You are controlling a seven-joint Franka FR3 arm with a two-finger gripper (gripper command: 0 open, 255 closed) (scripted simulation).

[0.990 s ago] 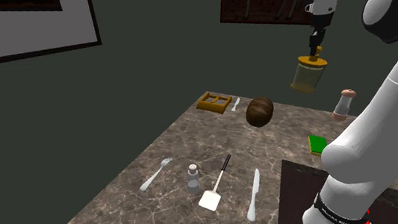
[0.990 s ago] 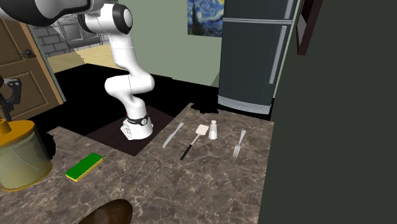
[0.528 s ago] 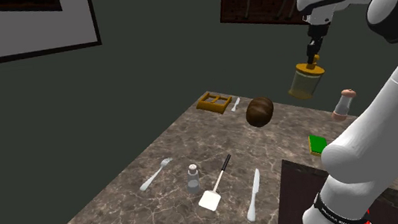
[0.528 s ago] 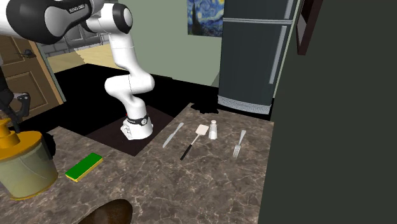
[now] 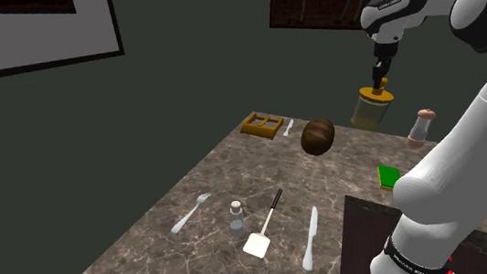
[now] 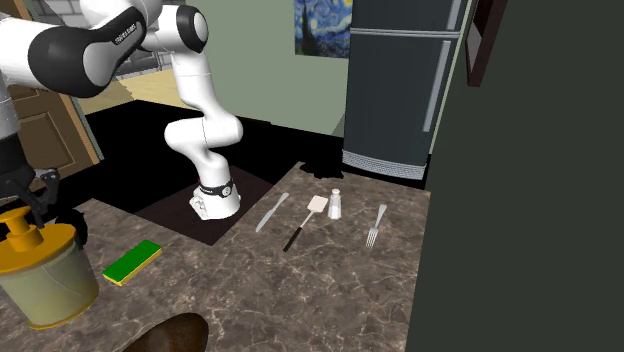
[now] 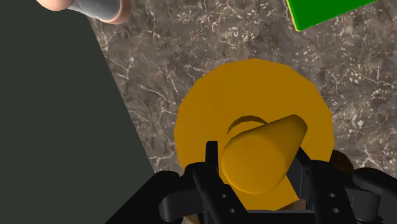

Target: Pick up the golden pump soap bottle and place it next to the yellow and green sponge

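The golden pump soap bottle (image 5: 372,110) has a pale olive body and a golden cap. It hangs upright, low over the table's far edge by the wall. My gripper (image 5: 379,82) is shut on its pump from above. In the second exterior view the bottle (image 6: 45,272) is at the left, under the gripper (image 6: 20,228). The wrist view looks down on the golden cap (image 7: 254,118), with the gripper (image 7: 259,170) clasping the pump head. The yellow and green sponge (image 5: 389,176) (image 6: 132,261) (image 7: 324,13) lies flat on the table, nearer the stand than the bottle.
A pepper grinder (image 5: 421,126) (image 7: 89,7) stands near the bottle. A brown round object (image 5: 318,136) and a wooden tray (image 5: 263,125) sit at the far side. Fork (image 5: 190,213), salt shaker (image 5: 236,217), spatula (image 5: 264,226) and knife (image 5: 310,237) lie at the near end.
My gripper has come down with the soap bottle, from high above the table to just over its far edge. Nothing else has moved.
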